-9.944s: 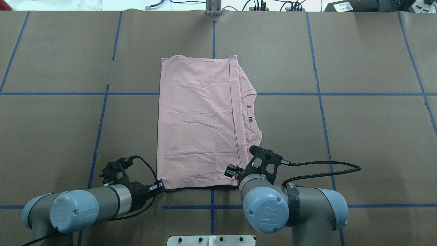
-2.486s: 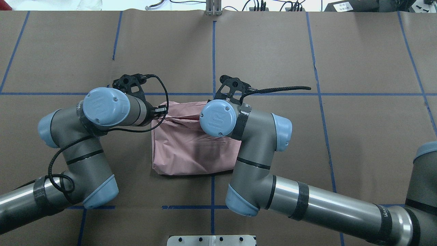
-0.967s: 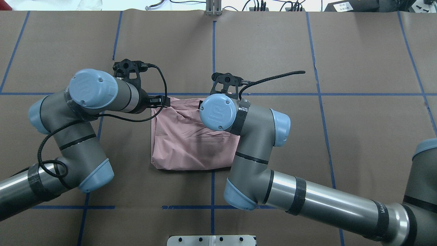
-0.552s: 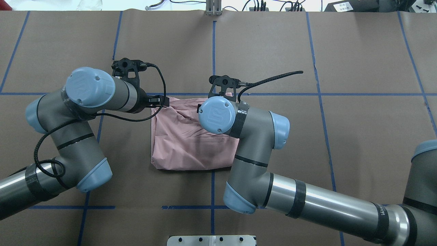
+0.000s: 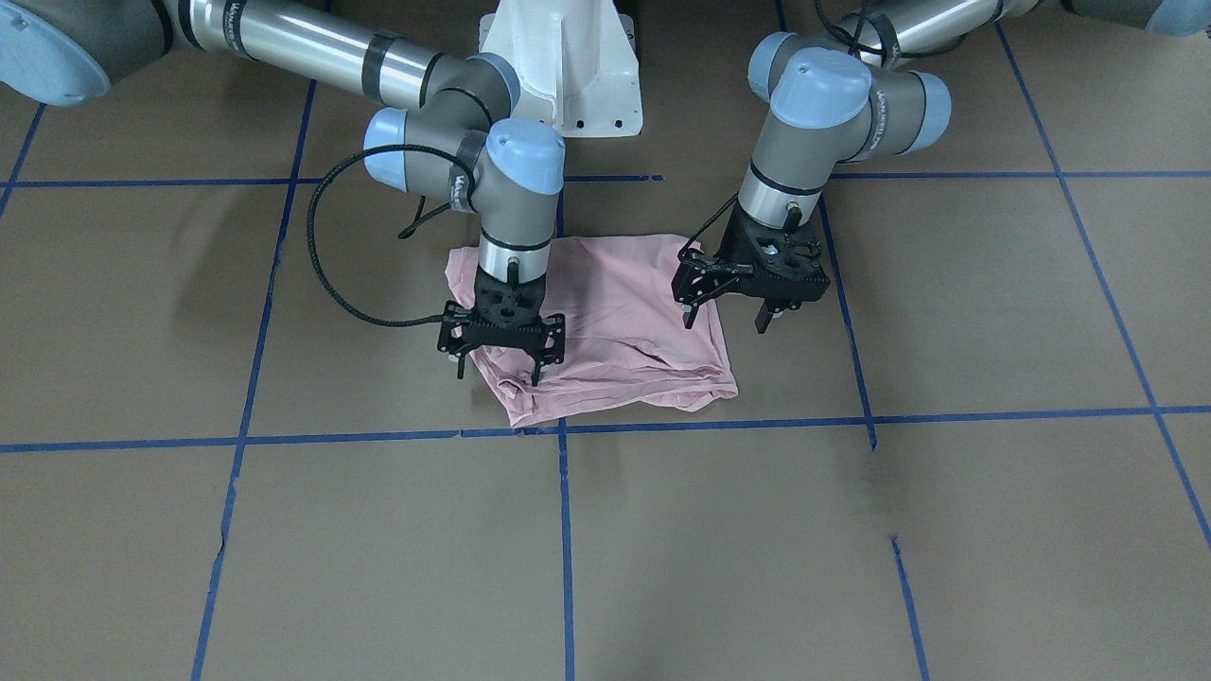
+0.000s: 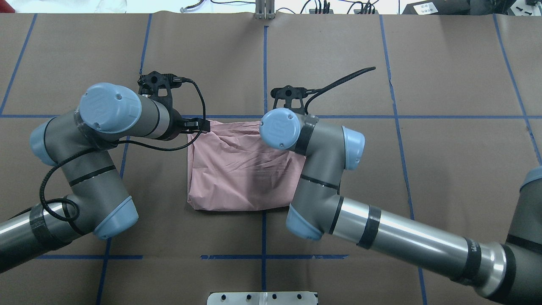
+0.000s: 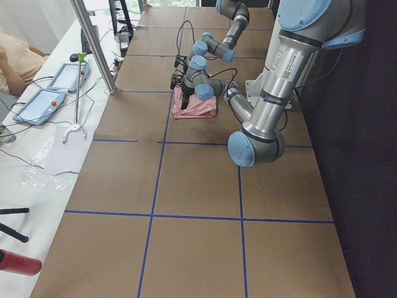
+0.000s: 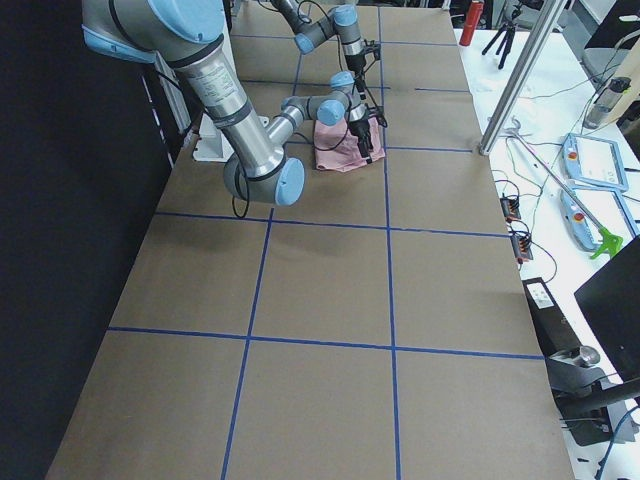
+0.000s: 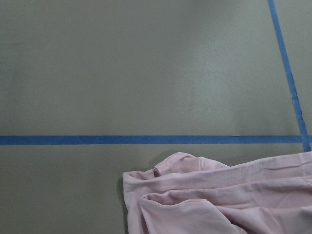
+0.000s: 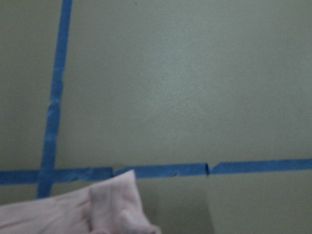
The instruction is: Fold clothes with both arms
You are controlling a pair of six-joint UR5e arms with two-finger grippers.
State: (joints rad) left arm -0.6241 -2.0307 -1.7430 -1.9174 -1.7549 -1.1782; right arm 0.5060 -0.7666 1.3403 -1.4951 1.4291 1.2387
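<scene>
My right gripper (image 5: 499,375) and my left gripper (image 5: 725,326) both hang splayed, gripping nothing — above the far edge of the folded pink T-shirt (image 5: 615,312), one at each end. It lies rumpled on the table (image 5: 284,549) beside a blue tape line (image 5: 378,437).

We see the T-shirt (image 6: 237,178) as soft, matt pink cloth, creased and rumpled. Under it the table (image 6: 444,63) wears smooth, dull brown paper, marked with smooth blue tape (image 6: 457,117). The right arm (image 6: 406,243) and left arm (image 6: 15,239) show brushed, gleaming metal tubes with satin pale blue plastic caps; the right gripper (image 5: 498,375) and left gripper (image 5: 725,325) look matt black plastic to us.
</scene>
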